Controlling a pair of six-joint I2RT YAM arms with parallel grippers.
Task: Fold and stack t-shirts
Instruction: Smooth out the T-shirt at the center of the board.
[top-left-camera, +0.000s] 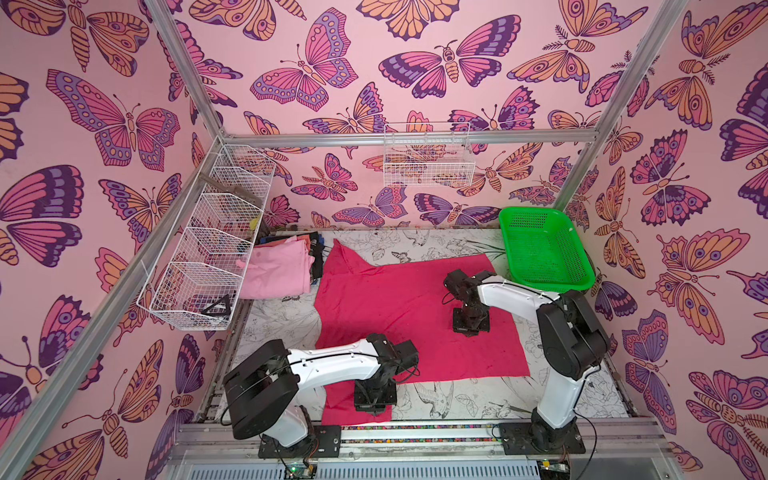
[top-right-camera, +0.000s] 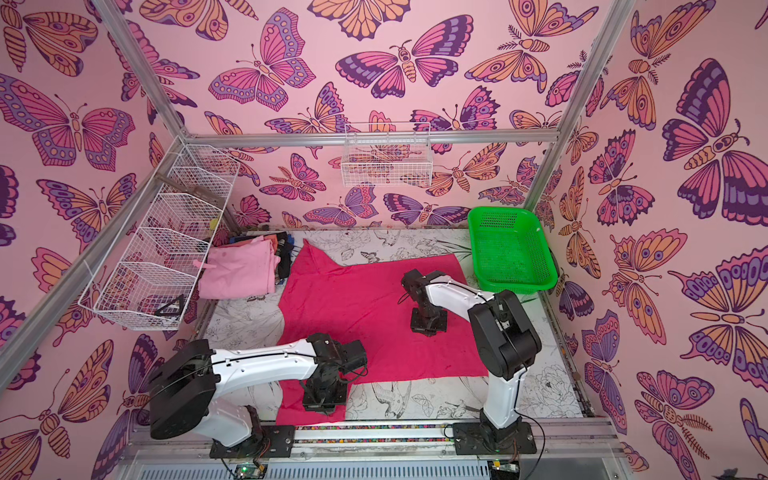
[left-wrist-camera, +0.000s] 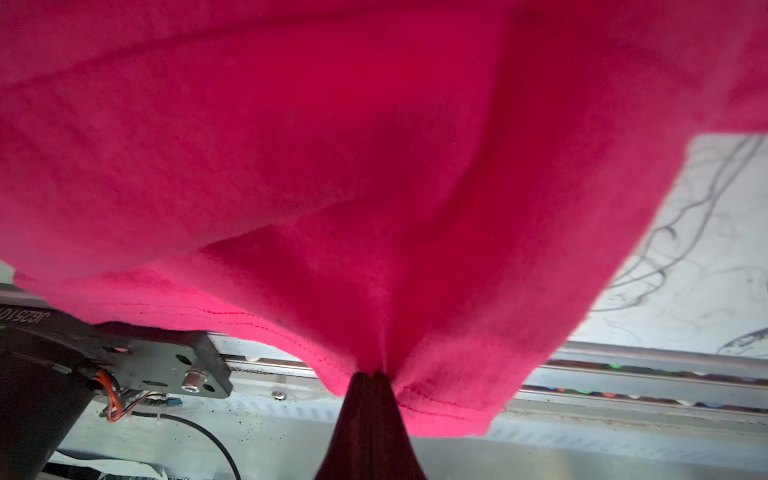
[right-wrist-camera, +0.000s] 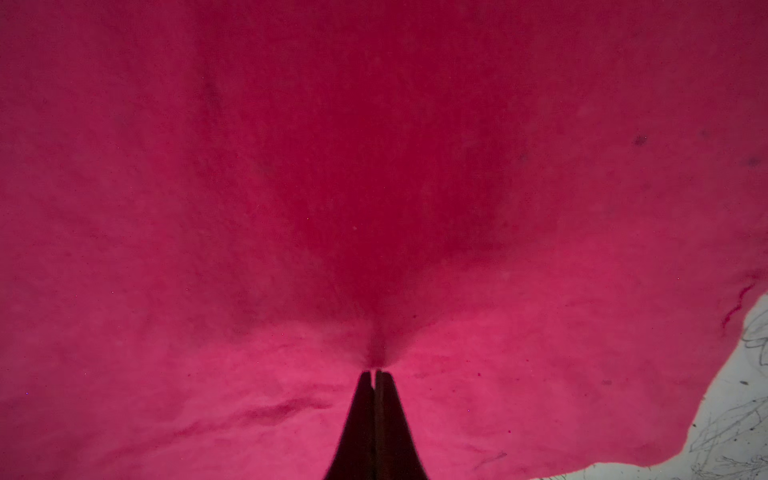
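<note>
A crimson t-shirt (top-left-camera: 395, 299) (top-right-camera: 353, 299) lies spread over the middle of the table in both top views. My left gripper (top-left-camera: 372, 405) (top-right-camera: 322, 405) is at its near left corner. In the left wrist view the left gripper (left-wrist-camera: 372, 374) is shut on the stitched hem of the crimson cloth (left-wrist-camera: 332, 166), which bunches at the tips. My right gripper (top-left-camera: 469, 326) (top-right-camera: 428, 326) points down on the shirt's right half. There the right gripper (right-wrist-camera: 376, 372) is shut on a small pucker of the cloth (right-wrist-camera: 374, 166). A folded light pink t-shirt (top-left-camera: 278, 270) (top-right-camera: 241, 270) tops a pile at the back left, with orange (top-left-camera: 305, 240) and dark (top-left-camera: 318, 257) shirts under it.
A green mesh basket (top-left-camera: 552, 286) (top-right-camera: 515, 286) stands tilted at the back right corner. White wire baskets (top-left-camera: 208, 257) hang along the left wall, and another wire basket (top-left-camera: 428, 156) hangs on the back wall. A metal rail (top-left-camera: 415, 434) runs along the table's near edge.
</note>
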